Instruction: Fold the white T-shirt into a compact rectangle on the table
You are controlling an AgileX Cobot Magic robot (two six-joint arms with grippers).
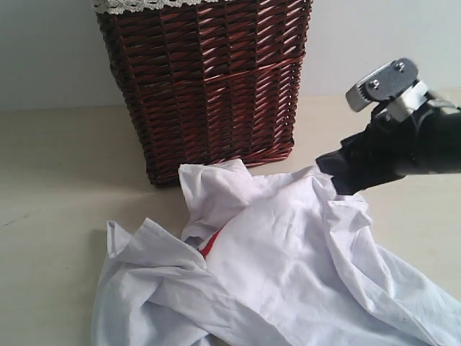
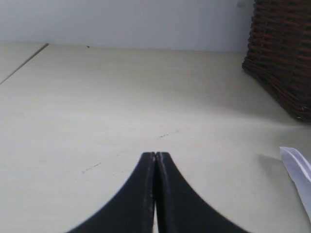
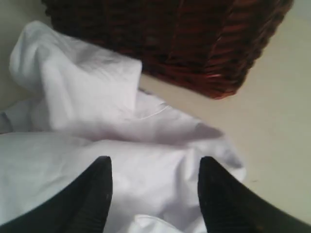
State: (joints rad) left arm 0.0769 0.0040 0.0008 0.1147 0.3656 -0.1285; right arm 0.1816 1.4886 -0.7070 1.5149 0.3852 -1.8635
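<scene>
Soft creased cloth of white T-shirt point(image 1: 302, 259), smooth matt table point(image 1: 57, 180), glossy woven wicker basket point(image 1: 209, 86) w/ lace trim point(image 1: 144, 6).

A dark red-brown wicker basket point(image 1: 209, 86) stands at the back, its rim edged with white lace trim point(image 1: 144, 4). Behind the basket rises a plain, pale grey-white wall point(image 1: 43, 50), bare on both sides of it. The basket sits on a pale beige table point(image 1: 57, 166), matte and smooth. Light is soft and even, and a faint shadow lies at the basket's foot.
</scene>
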